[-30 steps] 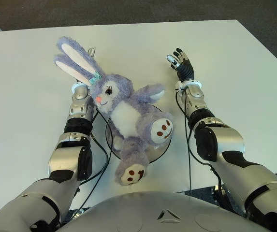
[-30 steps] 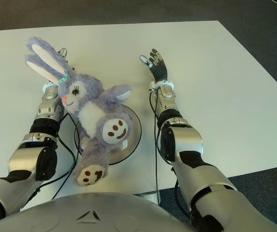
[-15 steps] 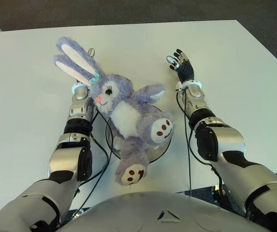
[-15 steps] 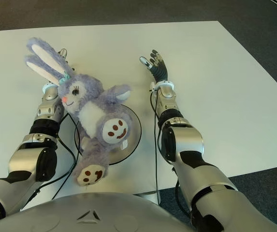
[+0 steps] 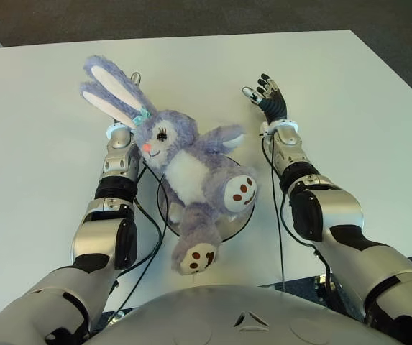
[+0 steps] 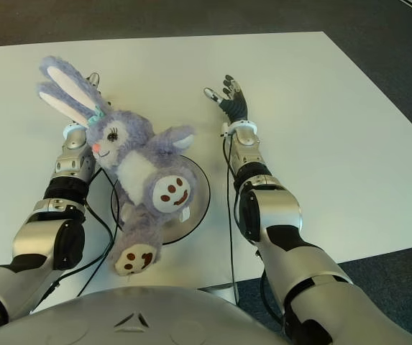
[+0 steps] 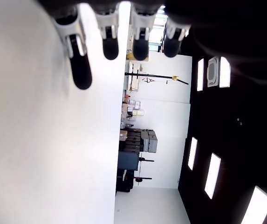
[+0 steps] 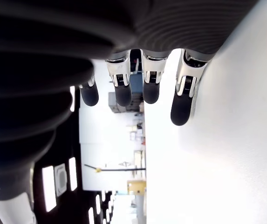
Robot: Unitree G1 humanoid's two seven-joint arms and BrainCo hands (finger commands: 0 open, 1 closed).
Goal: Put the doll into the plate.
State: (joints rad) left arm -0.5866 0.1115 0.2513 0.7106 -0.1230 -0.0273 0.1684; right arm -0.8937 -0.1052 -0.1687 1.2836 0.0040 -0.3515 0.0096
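A purple plush rabbit doll (image 5: 191,172) with long ears lies on its back across a round dark-rimmed plate (image 6: 204,188) at the near middle of the white table. Its body and one foot cover most of the plate; the other foot hangs toward the table's front edge. Its head and ears lie over my left wrist, and only a tip of my left hand (image 5: 134,77) shows behind the ears. In the left wrist view the fingers (image 7: 81,70) are straight and hold nothing. My right hand (image 5: 266,95) is open, apart from the doll on its right, fingers (image 8: 182,105) extended.
The white table (image 5: 40,144) spreads wide to the left, right and far side of the plate. Dark carpet (image 5: 407,43) lies beyond its edges. Black cables (image 5: 148,237) run along both forearms near the plate.
My right hand has turned slightly, with its thumb swung a little outward. The doll, the plate and my left arm have not moved.
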